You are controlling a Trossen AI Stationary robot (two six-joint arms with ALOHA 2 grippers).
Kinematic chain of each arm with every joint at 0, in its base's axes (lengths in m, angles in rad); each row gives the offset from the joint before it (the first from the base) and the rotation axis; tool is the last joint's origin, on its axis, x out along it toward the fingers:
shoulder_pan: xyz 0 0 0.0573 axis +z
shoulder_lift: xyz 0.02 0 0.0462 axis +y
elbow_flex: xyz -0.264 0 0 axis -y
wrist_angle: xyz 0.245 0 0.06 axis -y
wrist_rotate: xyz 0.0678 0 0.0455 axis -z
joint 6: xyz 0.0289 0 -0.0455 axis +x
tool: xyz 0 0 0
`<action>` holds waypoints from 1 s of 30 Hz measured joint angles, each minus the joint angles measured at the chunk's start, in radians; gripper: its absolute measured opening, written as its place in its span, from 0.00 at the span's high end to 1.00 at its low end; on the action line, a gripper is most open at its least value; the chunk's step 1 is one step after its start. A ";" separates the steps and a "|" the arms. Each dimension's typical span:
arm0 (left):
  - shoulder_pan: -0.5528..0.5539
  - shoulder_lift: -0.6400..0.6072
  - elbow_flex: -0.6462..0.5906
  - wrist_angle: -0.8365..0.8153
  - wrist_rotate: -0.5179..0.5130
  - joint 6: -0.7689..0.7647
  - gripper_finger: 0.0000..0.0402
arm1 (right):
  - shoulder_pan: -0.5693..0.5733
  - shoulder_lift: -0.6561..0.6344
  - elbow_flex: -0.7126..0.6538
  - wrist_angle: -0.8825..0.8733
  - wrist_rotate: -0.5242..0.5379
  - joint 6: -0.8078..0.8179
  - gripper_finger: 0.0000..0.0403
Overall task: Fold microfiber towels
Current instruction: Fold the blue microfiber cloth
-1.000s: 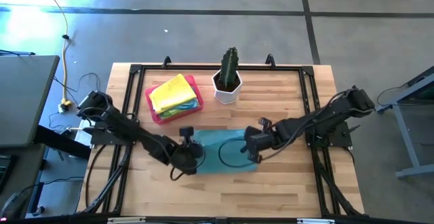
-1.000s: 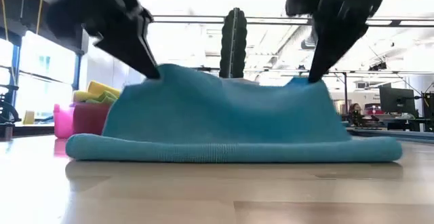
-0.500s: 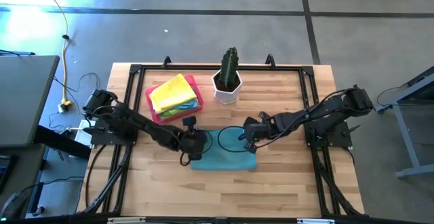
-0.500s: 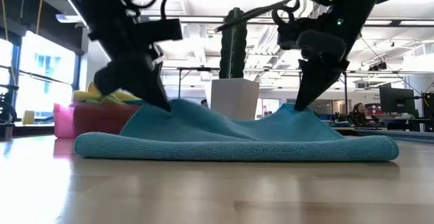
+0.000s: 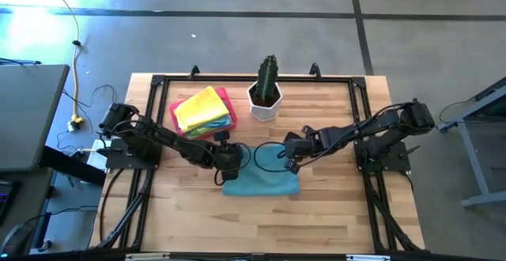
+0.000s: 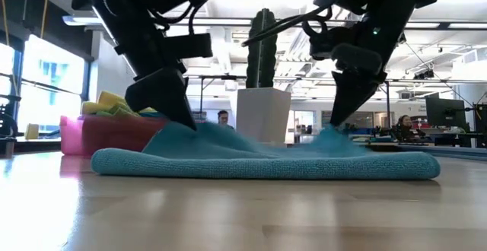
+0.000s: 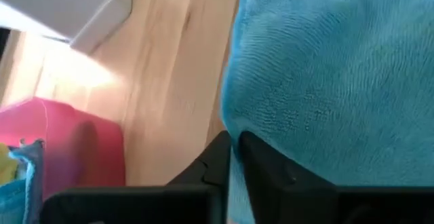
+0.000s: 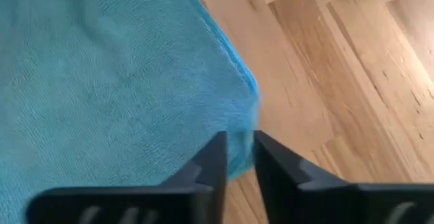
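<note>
Since a second ago, folded over into a narrower strip: blue towel (image 5: 261, 182), now lying flatter at the table's (image 5: 332, 213) near middle, with bare wood open on all sides but the far one, where the pink tray (image 5: 180, 131) of towels (image 5: 202, 109) and the potted cactus (image 5: 266, 88) stand near. Left gripper (image 5: 227, 160) reaching in low at the towel's far left corner, fingers (image 7: 261, 163) barely parted, cloth edge between them. Right gripper (image 5: 289, 156) angled down at the far right corner, fingers (image 8: 278, 163) a slit apart on the cloth edge.
</note>
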 joint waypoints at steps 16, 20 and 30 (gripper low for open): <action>-0.090 -0.021 0.075 -0.196 0.220 0.041 0.64 | 0.063 -0.002 0.094 -0.231 -0.081 0.147 0.58; -0.146 -0.022 0.071 -0.153 0.310 0.063 0.66 | 0.130 -0.005 0.094 -0.289 0.003 0.216 0.60; -0.136 0.032 0.001 -0.032 0.268 -0.066 0.67 | 0.247 -0.006 -0.015 -0.103 0.136 0.477 0.60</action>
